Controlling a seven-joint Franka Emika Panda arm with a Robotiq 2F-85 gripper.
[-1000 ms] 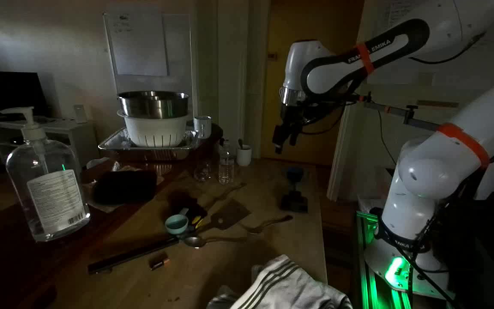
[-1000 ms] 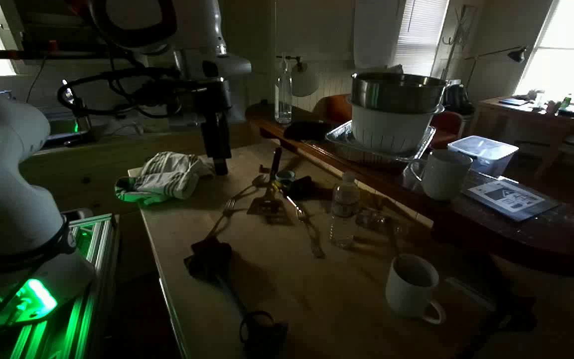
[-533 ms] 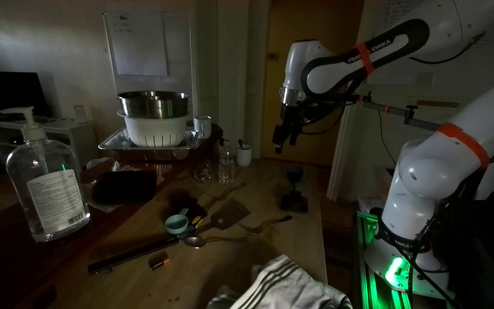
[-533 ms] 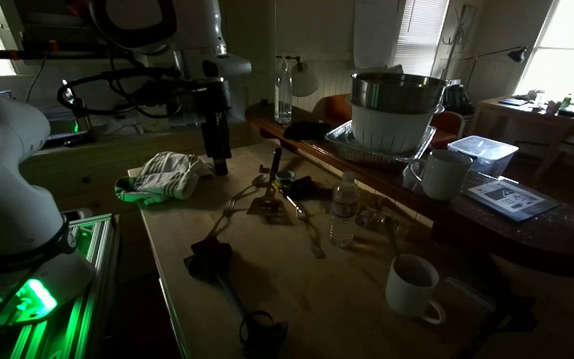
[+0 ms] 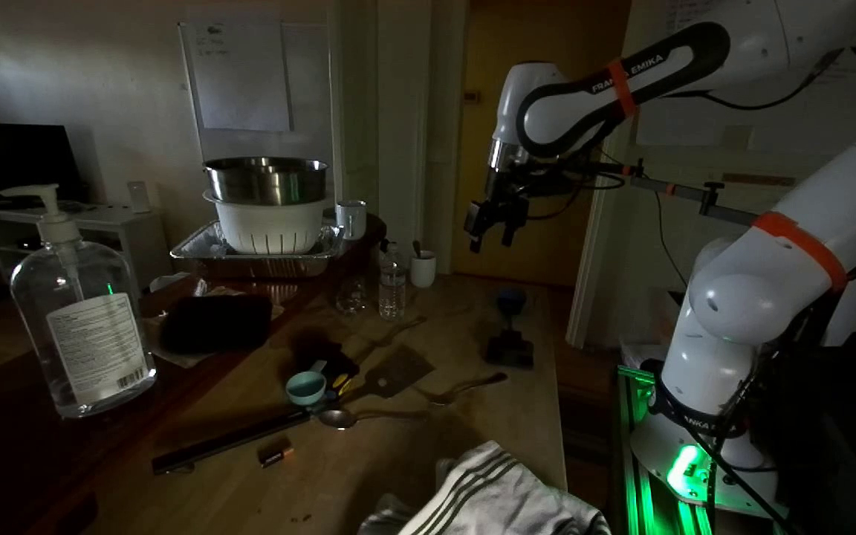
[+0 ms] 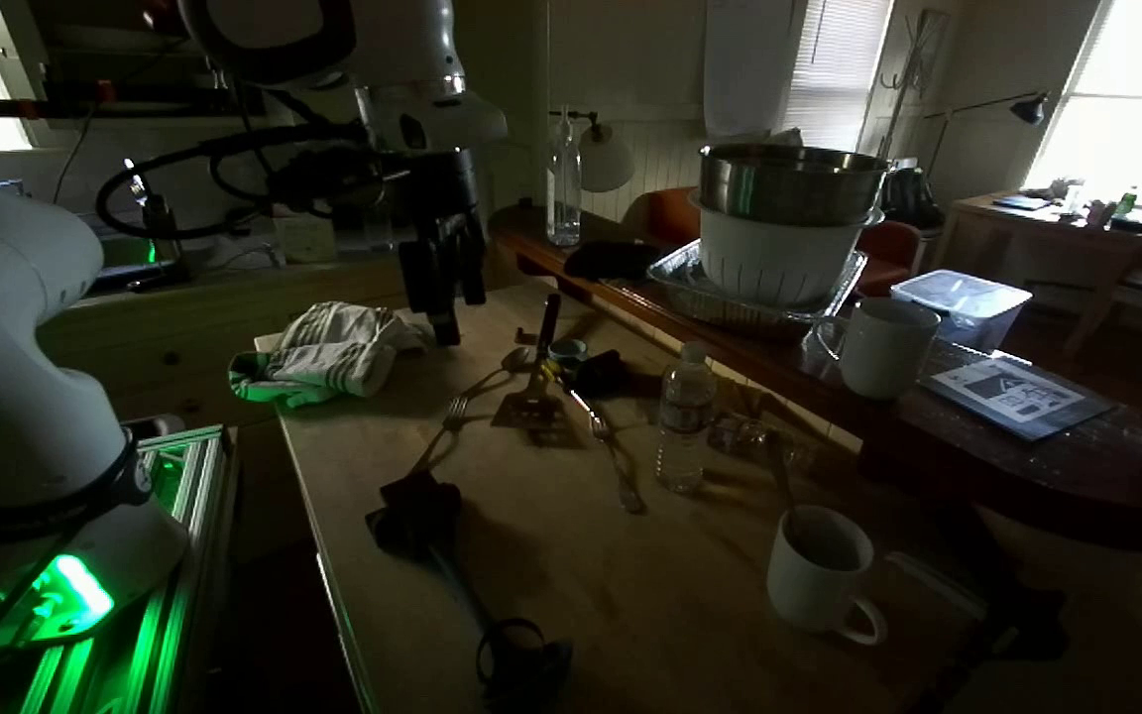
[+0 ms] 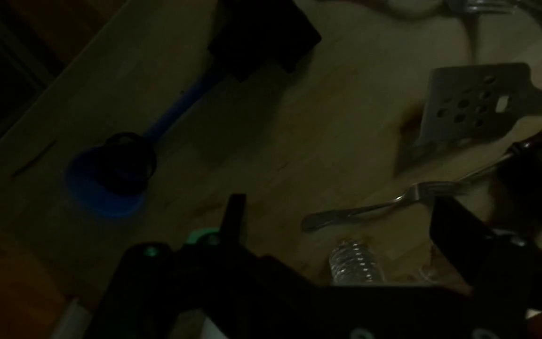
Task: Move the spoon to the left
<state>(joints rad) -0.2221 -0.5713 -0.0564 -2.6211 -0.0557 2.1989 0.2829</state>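
Blue shows dimly along the spoon, which lies on the wooden surface near an edge, with its handle running to a dark block; too little light falls there to say whether the block covers the handle's end or only meets it. A dark ringed object sits at the bowl, so the bare stretch of handle between the two seems the sensible place to grip. The fingers hang above the surface, spread wide and holding nothing, probably to leave room for straddling that handle, though it lies outside their gap.
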